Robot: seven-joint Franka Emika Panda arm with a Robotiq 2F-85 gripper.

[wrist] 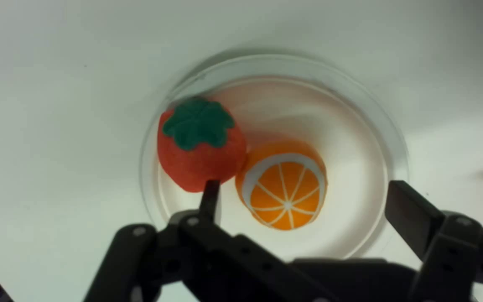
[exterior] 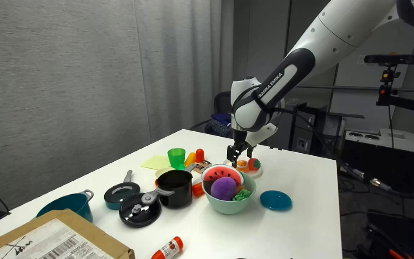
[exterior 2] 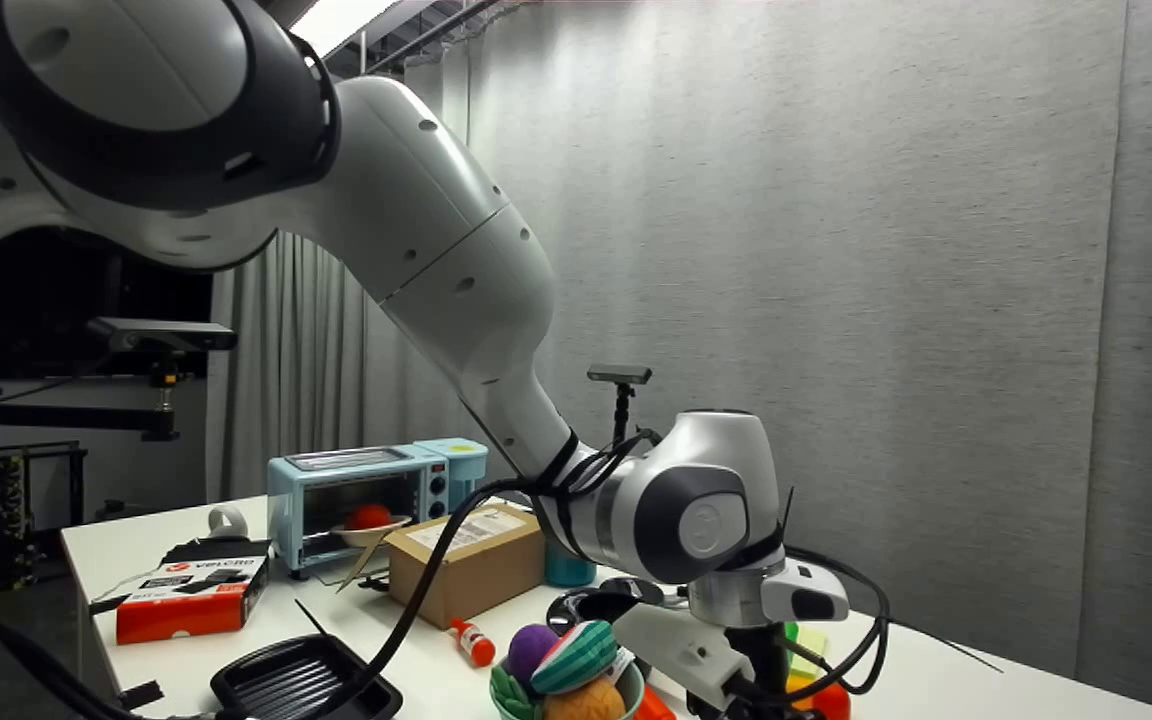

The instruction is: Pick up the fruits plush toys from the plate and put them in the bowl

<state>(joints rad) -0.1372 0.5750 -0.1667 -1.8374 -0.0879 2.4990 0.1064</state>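
Observation:
A red strawberry toy (wrist: 201,165) and an orange toy (wrist: 285,201) sit side by side, touching, on the white plate (wrist: 382,105). In an exterior view the orange (exterior: 242,165) and strawberry (exterior: 254,164) show on the plate (exterior: 256,173). My gripper (wrist: 303,186) is open above the plate. The orange lies between its fingers in the wrist view; the left finger overlaps the strawberry's lower edge. The gripper (exterior: 241,155) also shows in an exterior view. The mint-green bowl (exterior: 228,207) holds a purple toy (exterior: 223,189), a watermelon slice (exterior: 225,173), a green leafy toy (exterior: 242,195) and an orange-brown toy (exterior 2: 586,702).
A blue disc (exterior: 276,200) lies beside the bowl. A black pot (exterior: 174,194), a lid (exterior: 140,212) and a pan (exterior: 121,194) stand on its other side. A green cup (exterior: 176,157) and red cup (exterior: 199,155) stand near the plate. A cardboard box (exterior 2: 471,575) stands farther off.

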